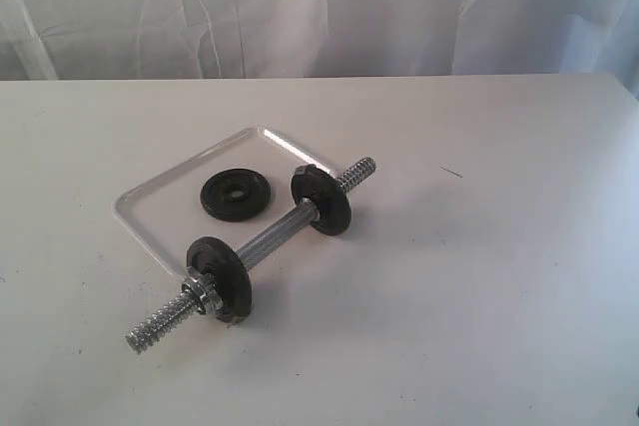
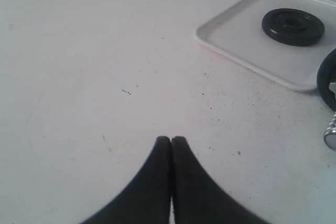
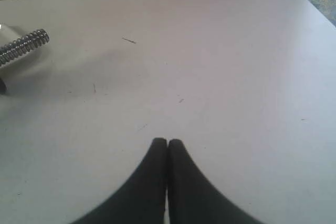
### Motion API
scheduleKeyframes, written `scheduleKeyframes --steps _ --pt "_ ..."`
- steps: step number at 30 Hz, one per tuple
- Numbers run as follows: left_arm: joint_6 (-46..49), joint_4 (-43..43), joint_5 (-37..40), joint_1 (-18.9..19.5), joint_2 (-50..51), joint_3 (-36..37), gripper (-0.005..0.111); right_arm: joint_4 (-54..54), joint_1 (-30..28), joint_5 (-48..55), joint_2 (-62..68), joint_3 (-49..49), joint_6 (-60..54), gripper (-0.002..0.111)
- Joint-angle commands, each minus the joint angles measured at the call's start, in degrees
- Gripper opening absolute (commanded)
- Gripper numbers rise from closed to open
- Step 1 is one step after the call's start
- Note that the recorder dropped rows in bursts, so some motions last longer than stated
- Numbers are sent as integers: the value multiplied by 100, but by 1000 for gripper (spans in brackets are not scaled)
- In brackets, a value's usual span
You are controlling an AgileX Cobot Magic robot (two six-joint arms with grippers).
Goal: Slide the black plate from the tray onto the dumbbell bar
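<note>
Black plate (image 1: 235, 194) on a white tray (image 1: 165, 207); shiny silver bar (image 1: 272, 234) with spiral-threaded ends and black discs (image 1: 220, 278); off-white, lightly speckled table (image 1: 479, 276).

- My right gripper (image 3: 167, 143) shows its two black fingertips pressed together along a thin seam.
- I see it hanging above the white table (image 3: 236, 77).
- One threaded chrome end of the dumbbell bar (image 3: 23, 45) pokes into sight, lying on the table well apart from the gripper.
- A short dark scratch (image 3: 128, 40) marks the tabletop near that end.
</note>
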Motion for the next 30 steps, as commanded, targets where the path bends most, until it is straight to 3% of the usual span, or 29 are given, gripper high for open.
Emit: scheduleKeyframes --steps 1,24,28,30 --pt "-9 -41 18 12 -42 30 0 -27 -11 -53 -26 25 0 0" --pt "-9 -41 18 12 -42 30 0 -27 -11 -53 -26 25 0 0" --pt "919 279 7 12 -42 30 0 -27 -11 -53 -26 25 0 0" --pt "946 279 7 12 -42 30 0 -27 -11 -53 -26 25 0 0"
